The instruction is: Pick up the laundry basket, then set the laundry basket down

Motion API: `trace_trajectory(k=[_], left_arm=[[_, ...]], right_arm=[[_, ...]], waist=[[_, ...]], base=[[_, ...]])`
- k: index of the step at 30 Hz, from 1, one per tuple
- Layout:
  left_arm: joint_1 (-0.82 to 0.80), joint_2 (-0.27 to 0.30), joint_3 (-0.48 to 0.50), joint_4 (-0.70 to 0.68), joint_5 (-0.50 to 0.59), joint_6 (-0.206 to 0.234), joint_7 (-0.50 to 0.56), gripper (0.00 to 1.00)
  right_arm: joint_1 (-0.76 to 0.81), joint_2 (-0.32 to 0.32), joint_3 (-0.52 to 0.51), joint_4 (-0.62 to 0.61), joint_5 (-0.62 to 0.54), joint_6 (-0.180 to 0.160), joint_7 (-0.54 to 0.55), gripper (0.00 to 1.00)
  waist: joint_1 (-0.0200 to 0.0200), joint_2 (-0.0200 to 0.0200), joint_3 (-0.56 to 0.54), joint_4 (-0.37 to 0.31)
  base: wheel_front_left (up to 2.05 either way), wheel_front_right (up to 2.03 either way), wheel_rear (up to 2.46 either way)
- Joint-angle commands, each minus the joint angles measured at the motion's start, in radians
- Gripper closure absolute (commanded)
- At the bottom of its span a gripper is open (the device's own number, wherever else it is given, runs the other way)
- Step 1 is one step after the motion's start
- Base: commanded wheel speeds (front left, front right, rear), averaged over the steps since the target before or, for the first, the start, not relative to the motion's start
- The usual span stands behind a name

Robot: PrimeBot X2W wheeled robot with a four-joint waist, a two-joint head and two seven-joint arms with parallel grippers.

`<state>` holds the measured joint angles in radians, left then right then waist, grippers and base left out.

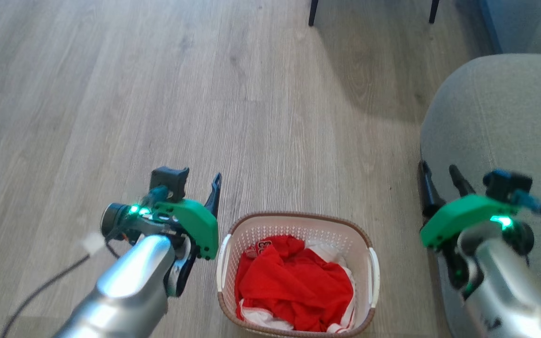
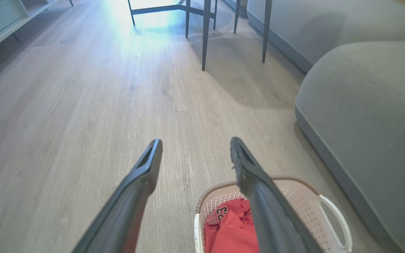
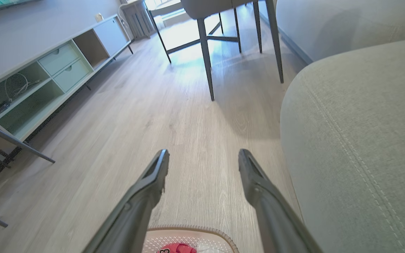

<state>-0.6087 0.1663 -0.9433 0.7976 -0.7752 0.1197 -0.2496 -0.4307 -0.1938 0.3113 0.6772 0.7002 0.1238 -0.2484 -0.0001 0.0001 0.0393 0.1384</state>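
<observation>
The laundry basket (image 1: 298, 231) stands on the wood floor at the bottom centre of the head view. It is pinkish-beige and perforated, with a brown rim and white side handles, and it holds red and white clothes (image 1: 294, 281). My left gripper (image 1: 195, 180) hovers open just left of the basket, apart from its left handle. My right gripper (image 1: 437, 167) is open to the basket's right, close to the sofa. In the left wrist view the open gripper (image 2: 195, 141) points past the basket (image 2: 304, 207). The right wrist view shows the open gripper (image 3: 203, 151) pointing ahead past the basket.
A grey sofa (image 1: 496, 117) fills the right side, close to the basket and my right arm. Dark chair legs (image 1: 313, 11) stand farther ahead on the floor. A low pale-green cabinet (image 3: 47, 70) runs along the far left wall. Wood floor (image 1: 134, 94) stretches ahead and to the left.
</observation>
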Motion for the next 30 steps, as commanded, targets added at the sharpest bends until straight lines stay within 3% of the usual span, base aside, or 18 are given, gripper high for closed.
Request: trace_trajectory(k=[1,4,7,14,19,30], left_arm=[[0.01,0.037,0.086,-0.091,0.052,0.014,-0.012,0.0],[0.11,0.057,0.237,-0.277,0.185,0.039,-0.012,0.0],[0.207,0.045,0.375,-0.441,0.302,0.036,-0.012,0.0],[0.412,-0.06,0.623,-0.679,0.47,-0.028,-0.012,0.0],[0.497,-0.1,0.692,-0.733,0.562,-0.089,-0.012,0.0],[0.567,-0.116,0.738,-0.752,0.582,-0.121,-0.012,0.0]], right_arm=[[0.023,0.033,-0.03,-0.082,-0.059,0.007,-0.013,0.0],[0.105,0.08,-0.127,-0.226,-0.184,0.007,-0.013,0.0],[0.167,0.109,-0.187,-0.357,-0.291,0.007,-0.013,0.0],[0.279,0.14,-0.236,-0.573,-0.392,0.007,-0.013,0.0],[0.346,0.143,-0.255,-0.615,-0.419,0.007,-0.013,0.0],[0.396,0.143,-0.247,-0.609,-0.445,0.007,-0.013,0.0]], waist=[[0.0001,-0.0001,-0.016,0.003],[0.0001,-0.0001,-0.027,0.005],[0.0001,-0.0001,-0.034,0.005],[0.0001,-0.0001,-0.036,0.002],[0.0001,-0.0001,-0.035,0.003],[0.0001,-0.0001,-0.033,-0.004]], base=[[0.0,0.0,0.0],[0.0,0.0,0.0],[0.0,0.0,0.0],[0.0,0.0,0.0],[0.0,0.0,0.0],[0.0,0.0,0.0]])
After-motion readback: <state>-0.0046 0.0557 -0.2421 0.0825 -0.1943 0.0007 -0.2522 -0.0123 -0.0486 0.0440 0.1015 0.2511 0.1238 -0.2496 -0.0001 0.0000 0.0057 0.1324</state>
